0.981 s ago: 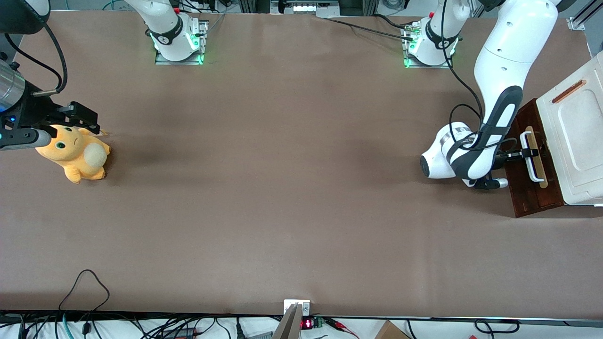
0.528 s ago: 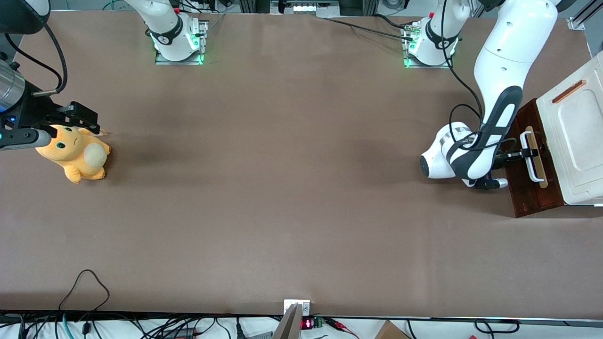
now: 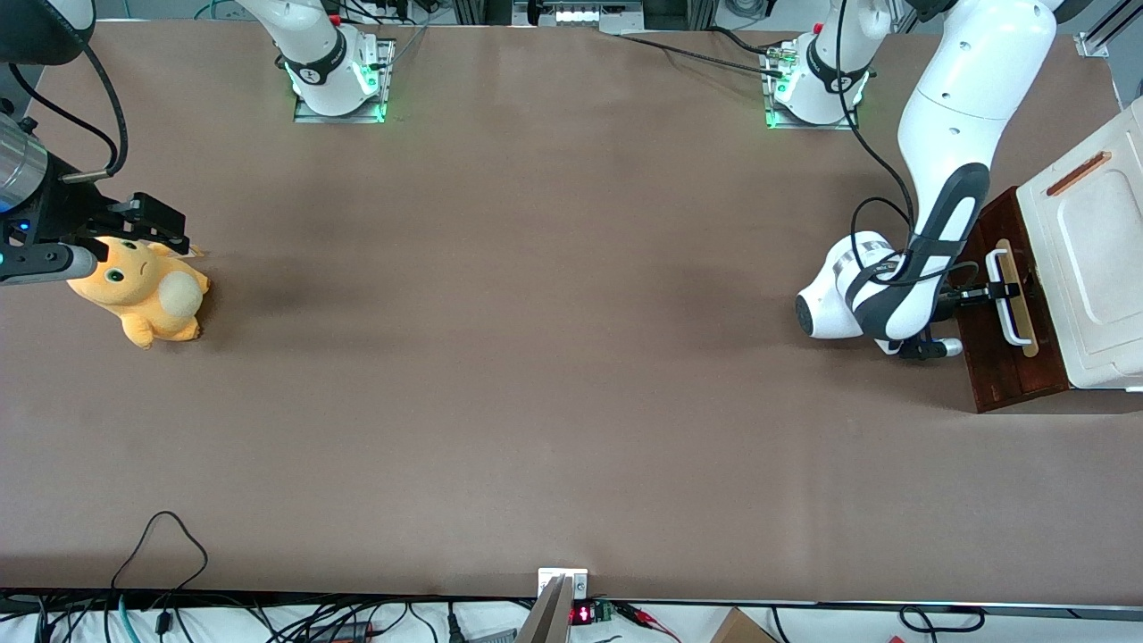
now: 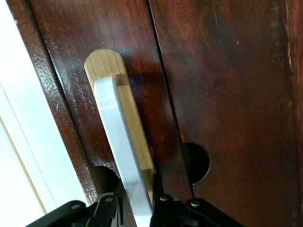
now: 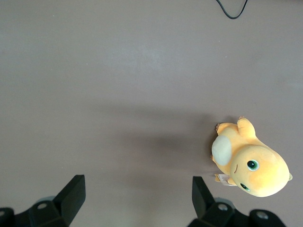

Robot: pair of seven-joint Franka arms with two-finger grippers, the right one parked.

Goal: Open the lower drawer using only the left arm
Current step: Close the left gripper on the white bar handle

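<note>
The lower drawer [image 3: 1007, 313], a dark reddish-brown wooden front with a white U-shaped bar handle [image 3: 1004, 298] mounted on a pale wood strip, sits at the working arm's end of the table, under a white cabinet top [image 3: 1094, 259] that carries a short orange-brown strip. From where I stand the drawer looks barely pulled out, if at all; no pale interior shows.

The small black two-finger gripper [image 3: 1005, 290] of the white left arm [image 3: 938, 214] is right at the handle, reaching in level from the table side. In the wrist view its fingers [image 4: 163, 208] sit on either side of the white bar [image 4: 120, 156], narrowed around it, apparently gripping it. That makes sense: the bar stands off the wood, so fingers can close behind it for a straight pull.

A yellow-orange plush toy [image 3: 143, 290] lies well apart, toward the parked arm's end.
</note>
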